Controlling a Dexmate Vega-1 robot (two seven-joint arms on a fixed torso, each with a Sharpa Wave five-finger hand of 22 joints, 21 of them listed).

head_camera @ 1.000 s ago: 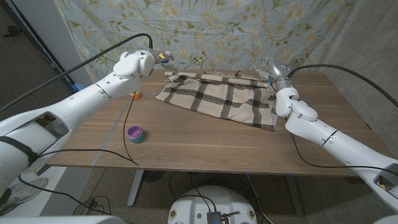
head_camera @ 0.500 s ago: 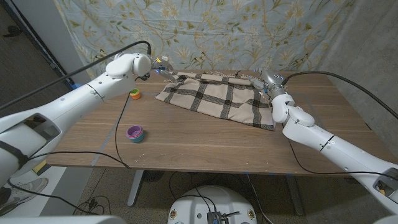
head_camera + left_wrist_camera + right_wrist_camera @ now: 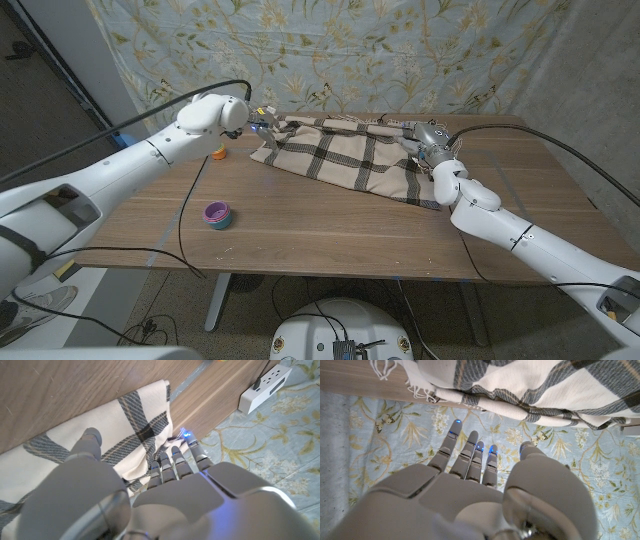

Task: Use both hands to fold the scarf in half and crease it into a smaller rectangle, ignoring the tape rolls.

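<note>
The cream scarf (image 3: 345,160) with dark checks lies spread across the far half of the wooden table (image 3: 330,235), its fringe along the far edge. My left hand (image 3: 259,123) is at the scarf's far left corner. In the left wrist view the thumb (image 3: 92,440) lies over the scarf (image 3: 125,425) and the fingertips (image 3: 172,457) reach just past its edge; the cloth is not lifted. My right hand (image 3: 424,137) hovers at the scarf's far right corner. In the right wrist view that hand (image 3: 470,490) has its fingers straight and apart, short of the fringed scarf (image 3: 545,385).
A purple tape roll (image 3: 217,213) lies on the table's left, nearer the front. An orange roll (image 3: 217,154) peeks out behind my left arm. A patterned curtain (image 3: 330,50) hangs close behind the table. A white power strip (image 3: 265,385) lies at the table's far edge.
Both hands have come down and inward to the scarf's far corners. The scarf has stayed where it was.
</note>
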